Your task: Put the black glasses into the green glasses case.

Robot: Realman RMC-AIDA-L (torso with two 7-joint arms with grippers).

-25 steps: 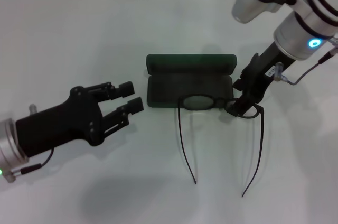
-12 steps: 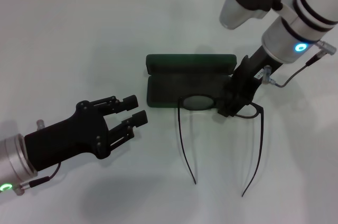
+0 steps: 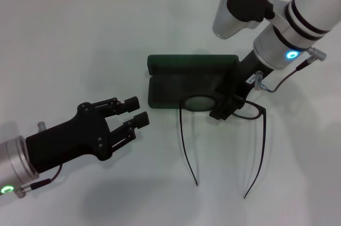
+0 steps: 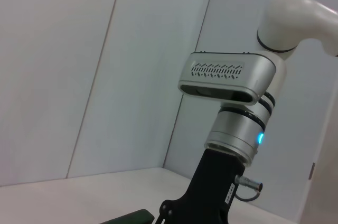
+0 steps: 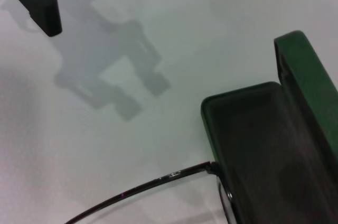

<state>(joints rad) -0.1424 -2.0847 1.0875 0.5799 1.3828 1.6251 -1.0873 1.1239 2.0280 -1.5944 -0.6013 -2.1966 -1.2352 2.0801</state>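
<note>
With my right gripper [image 3: 222, 110] open by the black glasses [image 3: 224, 130] at the open green glasses case [image 3: 189, 85], mid-worktop, I'd grip them and lift gently, keeping them level over its tray.

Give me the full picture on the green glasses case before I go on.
The green glasses case is a dark green hard clamshell with rounded corners, lying open on the white table, lid tipped up at the far side, dark lining showing. The black glasses rest their front over its near rim, temples unfolded toward the robot. The right gripper is at its near right corner.
</note>
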